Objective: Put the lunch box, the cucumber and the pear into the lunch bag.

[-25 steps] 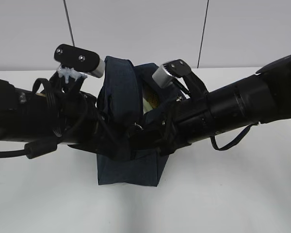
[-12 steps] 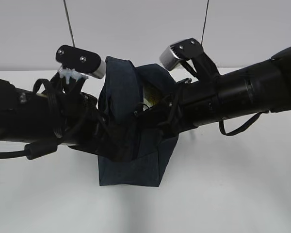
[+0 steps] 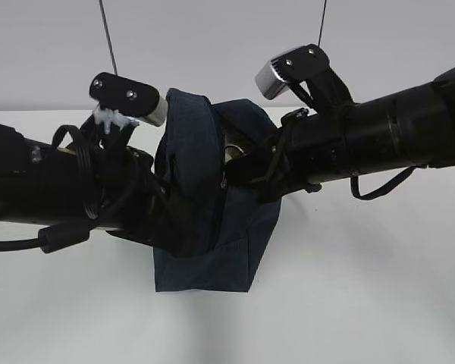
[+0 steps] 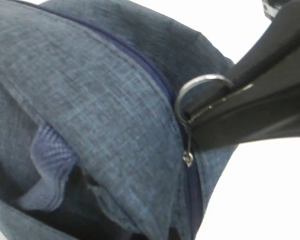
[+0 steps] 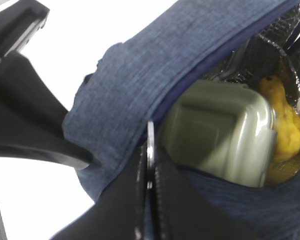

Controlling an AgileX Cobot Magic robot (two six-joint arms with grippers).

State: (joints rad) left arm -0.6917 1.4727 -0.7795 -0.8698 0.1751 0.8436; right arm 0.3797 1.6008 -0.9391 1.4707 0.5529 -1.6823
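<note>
I can read no brand or writing anywhere on my exterior feed; the lunch bag (image 3: 212,227) stands mid-table (image 3: 364,303), both black arms reaching in level from either side and hiding parts of its middle, the sides of its open top rising above. The left gripper (image 3: 158,199) is buried against the bag's left flank; the right gripper (image 3: 239,171) noses into the mouth. On my left wrist feed, the silver ring pull (image 4: 200,92) of the zipper (image 4: 162,85) is pinched in the shut black fingers of the right gripper (image 4: 190,115); my own left jaws are out of frame here, closed, on what I cannot tell. On my right wrist feed, its fingers are closed tight, the ring pull (image 5: 150,155) between them edge-on, and inside the gaping bag lie the lunch box (image 5: 220,135) with its sage lid and the pear (image 5: 285,125) just beside it; the cucumber I cannot find.
</note>
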